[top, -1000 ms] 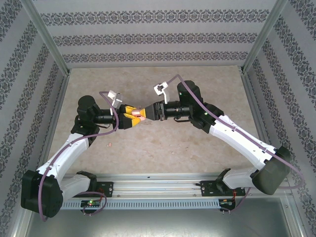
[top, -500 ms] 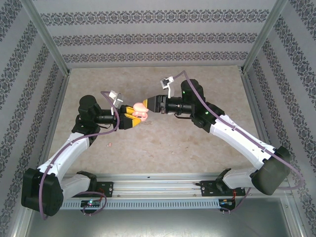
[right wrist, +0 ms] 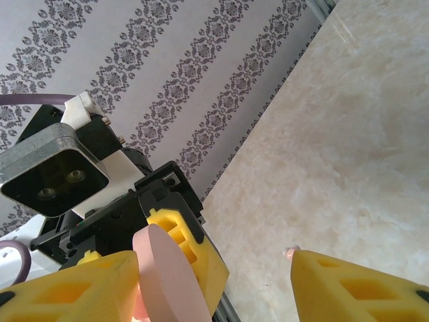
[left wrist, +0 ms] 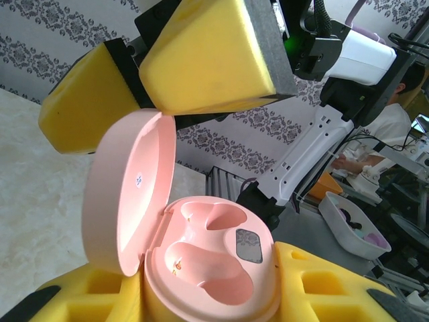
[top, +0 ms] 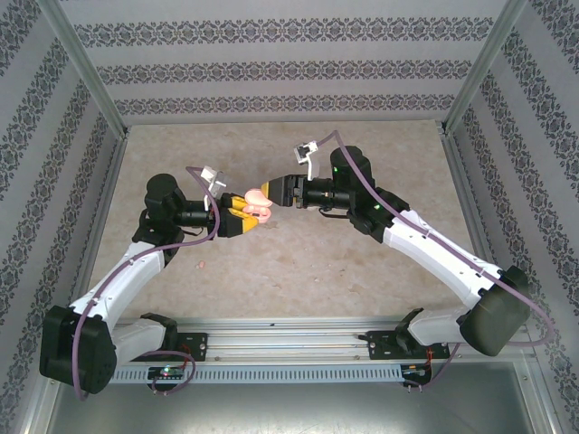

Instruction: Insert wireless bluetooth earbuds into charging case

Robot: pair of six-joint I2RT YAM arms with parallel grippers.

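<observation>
one pale pink charging case is sitting clamped between the two yellow pads of the left gripper, held above the middle of the table. in the left wrist view its lid is standing swung open at the case's 9 o'clock. the two wells in the base are lying bare, and one small dark patch is showing at their 3 o'clock.

the right gripper is hovering at about 1 o'clock of the case in the top view, facing the left gripper. its jaws are standing well apart, gripping nothing. in the left wrist view its two yellow fingers are hanging at 12 o'clock, just over the lid's upper rim. in the right wrist view the lid's edge is lying just beside one finger; whether they are touching, i cannot tell.

one pale pink earbud is lying on the table, at about 7 o'clock from the case and well apart from it. it is showing again in the right wrist view as a tiny dot beside the other finger.
</observation>
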